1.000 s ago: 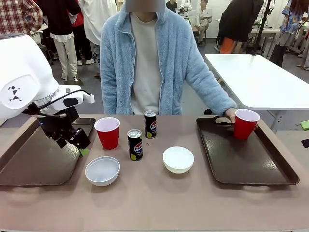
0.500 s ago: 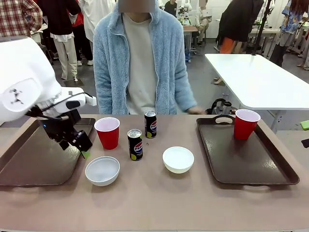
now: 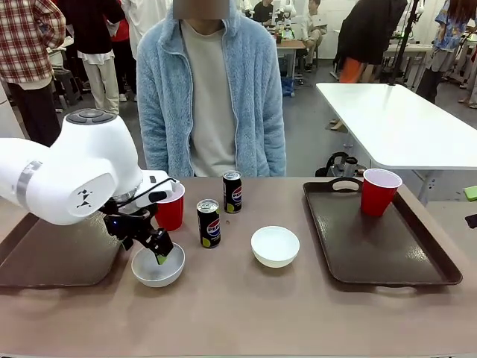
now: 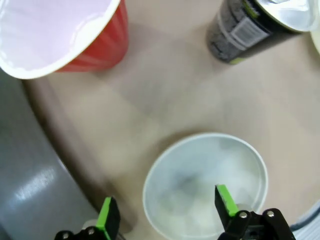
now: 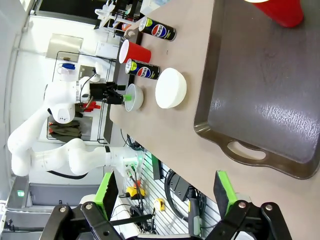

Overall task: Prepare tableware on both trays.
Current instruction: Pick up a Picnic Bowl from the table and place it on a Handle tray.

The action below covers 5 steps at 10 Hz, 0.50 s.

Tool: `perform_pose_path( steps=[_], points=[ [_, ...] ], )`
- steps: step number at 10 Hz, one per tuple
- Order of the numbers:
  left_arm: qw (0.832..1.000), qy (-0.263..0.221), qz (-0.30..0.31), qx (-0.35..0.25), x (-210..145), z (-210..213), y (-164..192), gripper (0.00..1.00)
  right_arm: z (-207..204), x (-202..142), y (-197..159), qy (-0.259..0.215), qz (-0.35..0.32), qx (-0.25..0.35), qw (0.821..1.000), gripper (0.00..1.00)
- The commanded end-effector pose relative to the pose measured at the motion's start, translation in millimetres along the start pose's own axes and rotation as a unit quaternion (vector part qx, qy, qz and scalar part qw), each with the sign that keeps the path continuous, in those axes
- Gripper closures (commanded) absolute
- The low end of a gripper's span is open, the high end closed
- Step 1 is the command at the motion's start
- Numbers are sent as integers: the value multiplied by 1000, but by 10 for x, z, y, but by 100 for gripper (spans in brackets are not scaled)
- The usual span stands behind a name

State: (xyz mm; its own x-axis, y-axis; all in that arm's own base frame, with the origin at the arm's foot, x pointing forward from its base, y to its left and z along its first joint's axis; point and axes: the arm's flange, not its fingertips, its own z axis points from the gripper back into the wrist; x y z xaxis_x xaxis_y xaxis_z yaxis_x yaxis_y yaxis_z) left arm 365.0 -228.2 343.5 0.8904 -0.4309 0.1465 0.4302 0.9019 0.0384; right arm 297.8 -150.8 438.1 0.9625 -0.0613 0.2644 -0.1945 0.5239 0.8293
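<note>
Beneath the left jaws, spread wide and pinching nothing: near white bowl (image 3: 158,267), on the tabletop (image 3: 246,313) just beside the left tray (image 3: 45,257). One green pad (image 4: 225,199) over the bowl's hollow, the other pad (image 4: 108,215) outside its rim, on the tray side; cannot tell whether either touches the bowl. Just beyond these jaws: red cup (image 3: 170,209), upright, white inside, on the tabletop. Beyond and to the side away from the tray: near black can (image 3: 209,222), upright; farther off, second can (image 3: 232,192), likewise upright. Well apart from the left jaws, toward the right tray (image 3: 387,253): second white bowl (image 3: 275,245), on the tabletop between cans and tray. Ahead of the right jaws, also spread, with nothing between their pads (image 5: 221,186): loop handle (image 5: 245,150) of the right tray nearest, then the tray floor, and at the tray's far end the second red cup (image 3: 378,191), upright inside the rim. Across the tabletop from both pairs of jaws: person (image 3: 209,89) in a light blue fleece jacket, standing.
</note>
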Motion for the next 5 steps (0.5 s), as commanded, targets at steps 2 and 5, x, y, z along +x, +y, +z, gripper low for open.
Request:
perform_pose_path(
  steps=[2,5],
  points=[
    [999,-12,29,30,153,-78,45,35,-1,16,-6,-5,2,10,1000,0],
    [999,7,42,18,210,-103,82,100,-1,16,-6,-5,2,10,1000,0]
  ],
)
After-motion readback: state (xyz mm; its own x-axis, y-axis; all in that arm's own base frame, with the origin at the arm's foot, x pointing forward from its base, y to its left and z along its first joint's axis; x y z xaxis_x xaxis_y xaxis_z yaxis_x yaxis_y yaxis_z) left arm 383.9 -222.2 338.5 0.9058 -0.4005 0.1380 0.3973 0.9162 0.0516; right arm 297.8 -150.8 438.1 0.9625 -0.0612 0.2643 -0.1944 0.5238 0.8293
